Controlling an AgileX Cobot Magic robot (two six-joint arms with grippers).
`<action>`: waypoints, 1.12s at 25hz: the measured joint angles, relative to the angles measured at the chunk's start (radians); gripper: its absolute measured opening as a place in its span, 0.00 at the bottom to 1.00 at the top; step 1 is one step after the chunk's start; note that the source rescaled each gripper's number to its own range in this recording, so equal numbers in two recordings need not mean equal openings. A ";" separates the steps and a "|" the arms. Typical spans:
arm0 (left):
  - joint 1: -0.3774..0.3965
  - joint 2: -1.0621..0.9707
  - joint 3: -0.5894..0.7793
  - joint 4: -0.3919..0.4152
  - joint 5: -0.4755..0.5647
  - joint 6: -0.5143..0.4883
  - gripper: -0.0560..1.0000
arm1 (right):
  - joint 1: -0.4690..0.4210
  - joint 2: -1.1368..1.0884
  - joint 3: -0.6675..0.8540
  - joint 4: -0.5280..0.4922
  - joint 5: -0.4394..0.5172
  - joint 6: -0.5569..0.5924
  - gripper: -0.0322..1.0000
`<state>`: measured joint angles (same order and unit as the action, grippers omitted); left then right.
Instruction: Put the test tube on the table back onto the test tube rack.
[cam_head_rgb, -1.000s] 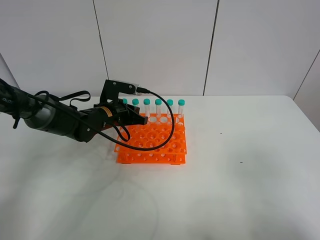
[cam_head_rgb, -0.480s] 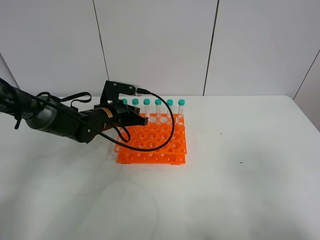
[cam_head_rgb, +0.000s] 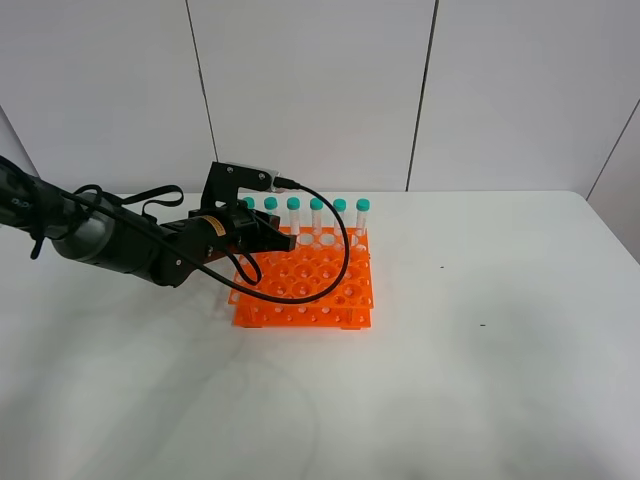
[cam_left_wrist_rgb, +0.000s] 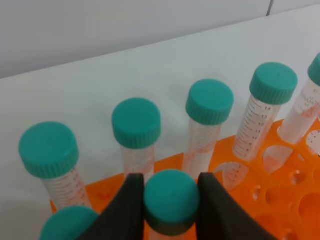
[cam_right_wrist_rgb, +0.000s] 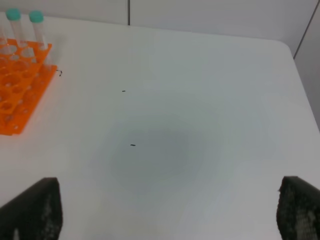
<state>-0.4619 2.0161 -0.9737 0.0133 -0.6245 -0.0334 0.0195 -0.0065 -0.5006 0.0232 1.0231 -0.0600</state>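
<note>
High view, rack: the orange test tube rack (cam_head_rgb: 305, 282) sits on the white surface (cam_head_rgb: 480, 380), left of middle, near the back wall.
High view, tubes: a row of teal-capped tubes (cam_head_rgb: 316, 220) stands upright along the rack's far edge.
High view, left arm: the black arm reaches in from the left, and its left end effector (cam_head_rgb: 272, 238) hangs over the rack's far left corner, covering that part of the rack; what sits between its fingers cannot be made out from here.
High view, cable: a black cable (cam_head_rgb: 335, 262) loops from the wrist camera across the top of the rack.
Left wrist view, tube: the test tube (cam_left_wrist_rgb: 171, 201) appears close up, its teal cap pinched between the two dark fingers (cam_left_wrist_rgb: 126, 211), so the left end effector (cam_left_wrist_rgb: 171, 205) is narrow and holding it by the cap, upright, just in front of the back row.
Left wrist view, neighbours: capped tubes of the back row (cam_left_wrist_rgb: 210, 120) stand behind it in the rack holes, and one more teal cap (cam_left_wrist_rgb: 67, 224) shows beside the held tube.
Left wrist view, limit: the tube's lower end is hidden, so whether it is seated in a hole cannot be told.
Right wrist view, end effector: the right end effector (cam_right_wrist_rgb: 170, 212) is spread wide, its dark fingertips (cam_right_wrist_rgb: 35, 210) at the two lower corners, with nothing between them, above bare surface.
Right wrist view, surroundings: the rack's near corner (cam_right_wrist_rgb: 22, 95) with two tubes lies well apart; two small dark specks (cam_right_wrist_rgb: 132, 145) mark the surface.
</note>
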 joint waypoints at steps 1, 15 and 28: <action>0.000 0.000 0.000 0.000 0.000 0.000 0.10 | 0.000 0.000 0.000 0.000 0.000 0.000 0.94; -0.012 -0.023 0.000 0.017 0.016 -0.001 0.46 | 0.000 0.000 0.000 0.000 0.000 0.000 0.94; -0.028 -0.109 0.001 0.023 0.075 -0.001 0.69 | 0.000 0.000 0.000 0.000 0.000 0.000 0.94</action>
<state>-0.4899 1.9072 -0.9726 0.0358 -0.5495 -0.0345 0.0195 -0.0065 -0.5006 0.0232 1.0231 -0.0600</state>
